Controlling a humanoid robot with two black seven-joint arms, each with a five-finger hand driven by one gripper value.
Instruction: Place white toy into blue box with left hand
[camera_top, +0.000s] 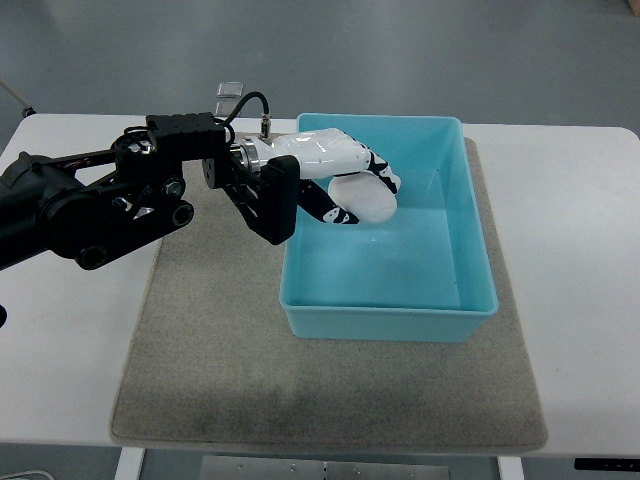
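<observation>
My left hand (362, 197) reaches in from the left and hangs over the upper left part of the blue box (470, 300). Its fingers are curled around a white rounded toy (365, 200), which sits in the palm above the box floor. The box is an open light-blue rectangular bin standing on a grey mat (210, 360). Whether the toy touches the box floor I cannot tell. The right arm is out of view.
The grey mat lies on a white table (570, 220). A small clear object (229, 90) sits at the table's far edge behind the arm. My black forearm (90, 210) crosses the table's left side.
</observation>
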